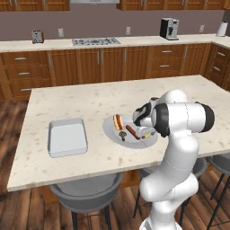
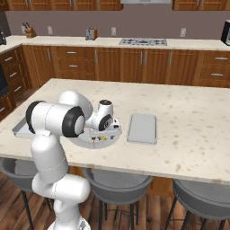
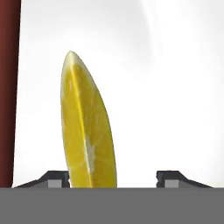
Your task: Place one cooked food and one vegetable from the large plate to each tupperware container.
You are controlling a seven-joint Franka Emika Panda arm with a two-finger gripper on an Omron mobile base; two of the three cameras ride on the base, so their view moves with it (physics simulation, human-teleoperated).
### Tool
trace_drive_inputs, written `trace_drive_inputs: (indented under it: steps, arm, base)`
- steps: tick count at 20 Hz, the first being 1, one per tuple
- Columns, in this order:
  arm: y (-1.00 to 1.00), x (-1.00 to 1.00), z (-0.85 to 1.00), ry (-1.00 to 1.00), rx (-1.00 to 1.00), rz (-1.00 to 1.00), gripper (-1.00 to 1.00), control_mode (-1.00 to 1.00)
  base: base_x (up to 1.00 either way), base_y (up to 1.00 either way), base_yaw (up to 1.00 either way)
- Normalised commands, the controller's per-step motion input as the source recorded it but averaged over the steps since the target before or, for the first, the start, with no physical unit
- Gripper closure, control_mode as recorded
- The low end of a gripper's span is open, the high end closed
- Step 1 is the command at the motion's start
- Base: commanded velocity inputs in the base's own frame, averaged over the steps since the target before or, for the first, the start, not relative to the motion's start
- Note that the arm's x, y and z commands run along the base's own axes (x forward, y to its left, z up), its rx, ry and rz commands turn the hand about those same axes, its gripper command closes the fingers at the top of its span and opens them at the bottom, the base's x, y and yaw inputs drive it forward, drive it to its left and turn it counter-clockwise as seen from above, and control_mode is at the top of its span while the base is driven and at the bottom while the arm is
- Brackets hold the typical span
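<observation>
On the large plate [image 1: 110,130] | pincer [image 3: 114,177] open astride yellow wedge [image 3: 87,131] | skewer sausage [image 3: 8,87] just beside

Pale speckled island counter [image 1: 90,101] with grey stools [image 1: 85,193], wooden cabinets [image 1: 112,63], mauve wall [image 1: 112,20], wood floor [image 1: 13,112].

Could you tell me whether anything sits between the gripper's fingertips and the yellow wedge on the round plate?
Nothing visible does. In the hand view the yellow wedge lies on the bare plate, reaching down beside one fingertip; the gripper stands open around it. The sausage lies off to one side.
</observation>
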Motion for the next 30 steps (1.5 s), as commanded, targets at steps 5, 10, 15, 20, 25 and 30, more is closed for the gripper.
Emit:
trace_drive_inputs:
  steps: [5,10,15,20,25,30]
  arm:
    - [0.0,0.0,0.01,0.0,0.0,0.0,1.0,-1.0]
    - [-0.12,-0.18,0.3,-0.06,0.0,-0.07,1.0,-1.0]
    - [-0.58,-0.03,0.46,-0.07,-0.07,-0.23,1.0,-1.0]
    - [-0.87,0.02,0.27,0.0,-0.14,-0.29,1.0,-1.0]
    - [-0.97,0.06,0.58,0.05,0.01,-0.18,1.0,-1.0]
    - [-0.82,0.28,0.02,0.02,0.25,-0.04,1.0,-1.0]
  base:
    - [0.0,0.0,0.0]
    - [0.0,0.0,0.0]
    - [0.0,0.0,0.0]
    - [0.0,0.0,0.0]
    - [0.0,0.0,0.0]
    - [0.0,0.0,0.0]
